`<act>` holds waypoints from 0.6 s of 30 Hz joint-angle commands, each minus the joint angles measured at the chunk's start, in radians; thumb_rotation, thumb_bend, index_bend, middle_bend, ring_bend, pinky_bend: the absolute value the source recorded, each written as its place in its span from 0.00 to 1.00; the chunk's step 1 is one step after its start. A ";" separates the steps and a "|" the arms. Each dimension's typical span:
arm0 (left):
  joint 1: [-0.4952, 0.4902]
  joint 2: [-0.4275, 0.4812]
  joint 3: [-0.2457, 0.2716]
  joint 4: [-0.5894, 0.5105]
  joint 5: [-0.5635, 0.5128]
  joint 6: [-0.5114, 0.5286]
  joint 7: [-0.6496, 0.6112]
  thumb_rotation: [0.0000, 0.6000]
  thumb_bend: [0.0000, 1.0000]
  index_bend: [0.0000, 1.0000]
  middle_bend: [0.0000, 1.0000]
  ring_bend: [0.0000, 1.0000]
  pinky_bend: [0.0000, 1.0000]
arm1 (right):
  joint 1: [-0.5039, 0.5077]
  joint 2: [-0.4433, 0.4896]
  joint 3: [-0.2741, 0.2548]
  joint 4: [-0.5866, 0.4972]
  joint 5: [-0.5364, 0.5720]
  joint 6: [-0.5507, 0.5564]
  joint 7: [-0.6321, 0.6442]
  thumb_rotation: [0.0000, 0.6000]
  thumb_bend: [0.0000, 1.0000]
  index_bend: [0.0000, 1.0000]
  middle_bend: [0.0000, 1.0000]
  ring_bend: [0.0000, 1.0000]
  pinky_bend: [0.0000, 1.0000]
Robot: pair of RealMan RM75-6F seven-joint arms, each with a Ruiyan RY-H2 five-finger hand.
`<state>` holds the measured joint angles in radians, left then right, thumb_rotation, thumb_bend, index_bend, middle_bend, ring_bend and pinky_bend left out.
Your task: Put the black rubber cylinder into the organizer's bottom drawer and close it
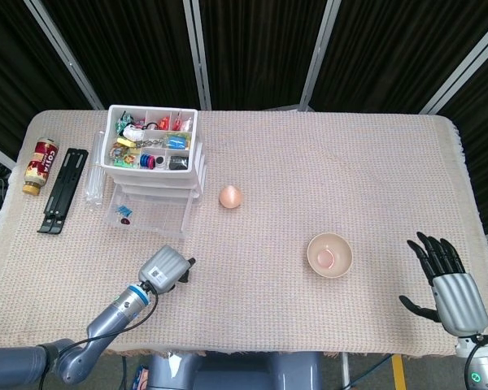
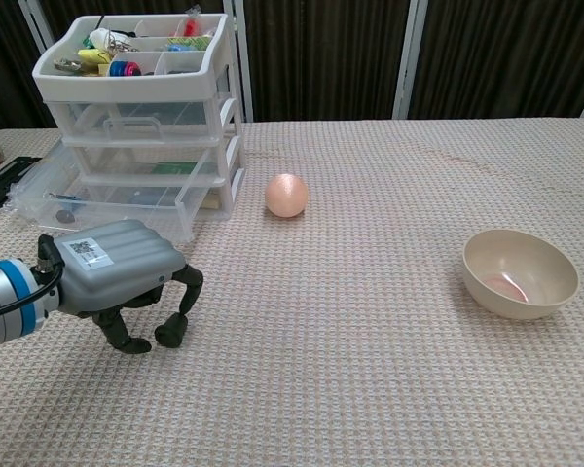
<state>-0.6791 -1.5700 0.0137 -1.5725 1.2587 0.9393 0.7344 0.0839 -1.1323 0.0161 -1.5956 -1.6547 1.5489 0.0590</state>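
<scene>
1. While your left hand (image 2: 127, 268) sits low over the small black rubber cylinder (image 2: 169, 334), its dark fingers (image 2: 189, 289) are curled down around it, one fingertip touching the top; whether the cylinder is actually pinched I cannot tell, and it looks to be resting on the beige woven counter (image 2: 370, 370).
2. If you lift before the thumb and finger meet on opposite sides, the cylinder may squirt out and roll away across the weave.
3. Rubber grips, so a half-caught cylinder could tip and drag with a finger instead of rising cleanly.
4. The white three-tier plastic organizer (image 1: 153, 151) has its clear bottom drawer (image 1: 146, 213) pulled open just beyond the hand; if you swing in low, your knuckles could clip the drawer's front lip and shove the light organizer.
5. A release from too high may bounce the cylinder out, or onto the small bits already in the drawer.
6. Pushing the drawer off-centre could skew it or slide the whole organizer back.
7. Your right hand (image 1: 449, 284) hovers with fingers spread, holding nothing, well apart from the cream bowl (image 1: 329, 253); the peach ball (image 1: 230, 196) sits beside the organizer and could be nudged.
</scene>
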 commanded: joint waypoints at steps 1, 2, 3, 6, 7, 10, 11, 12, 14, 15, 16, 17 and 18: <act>-0.003 -0.007 0.000 0.007 -0.008 -0.004 0.005 1.00 0.24 0.46 1.00 0.91 0.81 | 0.000 0.000 0.000 0.000 0.001 -0.001 0.001 1.00 0.07 0.09 0.00 0.00 0.00; -0.004 -0.010 0.001 0.010 -0.011 -0.006 0.008 1.00 0.24 0.46 1.00 0.91 0.81 | 0.000 0.000 0.000 0.000 0.001 -0.001 0.001 1.00 0.07 0.09 0.00 0.00 0.00; -0.005 -0.011 0.001 0.012 -0.012 -0.006 0.010 1.00 0.25 0.46 1.00 0.91 0.81 | 0.000 0.000 0.000 0.000 0.000 -0.001 0.001 1.00 0.07 0.09 0.00 0.00 0.00; -0.008 -0.020 0.000 0.022 -0.020 -0.008 0.012 1.00 0.33 0.48 1.00 0.91 0.81 | 0.001 0.000 0.000 0.000 0.000 -0.002 0.001 1.00 0.07 0.09 0.00 0.00 0.00; -0.009 -0.022 -0.001 0.024 -0.023 -0.009 0.010 1.00 0.35 0.49 1.00 0.91 0.81 | 0.001 0.000 0.000 0.000 0.000 -0.002 0.001 1.00 0.07 0.09 0.00 0.00 0.00; -0.010 -0.030 -0.001 0.027 -0.031 -0.014 0.004 1.00 0.38 0.51 1.00 0.91 0.81 | 0.001 0.000 0.000 -0.001 0.001 -0.002 0.002 1.00 0.07 0.09 0.00 0.00 0.00; -0.010 -0.031 0.000 0.027 -0.031 -0.015 0.004 1.00 0.39 0.52 1.00 0.91 0.81 | 0.000 0.000 0.000 -0.001 0.002 -0.002 0.002 1.00 0.07 0.09 0.00 0.00 0.00; -0.011 -0.031 0.002 0.028 -0.030 -0.015 0.006 1.00 0.40 0.53 1.00 0.91 0.81 | 0.000 0.001 0.000 -0.001 0.003 -0.002 0.003 1.00 0.07 0.09 0.00 0.00 0.00; -0.012 -0.030 0.006 0.028 -0.023 -0.011 0.009 1.00 0.41 0.54 1.00 0.91 0.81 | 0.000 0.001 0.000 -0.001 0.003 -0.002 0.003 1.00 0.07 0.09 0.00 0.00 0.00; -0.011 -0.029 0.007 0.026 -0.019 -0.008 0.009 1.00 0.41 0.54 1.00 0.91 0.81 | 0.000 0.001 0.000 -0.001 0.003 -0.002 0.003 1.00 0.07 0.09 0.00 0.00 0.00; -0.010 -0.027 0.006 0.023 -0.016 -0.003 0.006 1.00 0.41 0.54 1.00 0.91 0.81 | 0.000 0.001 0.000 -0.001 0.003 -0.002 0.004 1.00 0.07 0.09 0.00 0.00 0.00; -0.009 -0.022 0.006 0.015 -0.010 0.003 0.001 1.00 0.41 0.54 1.00 0.91 0.81 | 0.000 0.001 0.001 -0.001 0.003 -0.001 0.004 1.00 0.07 0.09 0.00 0.00 0.00; -0.009 -0.016 0.005 0.007 -0.003 0.008 -0.003 1.00 0.41 0.55 1.00 0.91 0.81 | 0.000 0.001 0.001 0.000 0.003 -0.001 0.004 1.00 0.07 0.09 0.00 0.00 0.00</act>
<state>-0.6887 -1.5917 0.0193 -1.5584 1.2492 0.9420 0.7361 0.0840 -1.1309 0.0170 -1.5954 -1.6516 1.5475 0.0633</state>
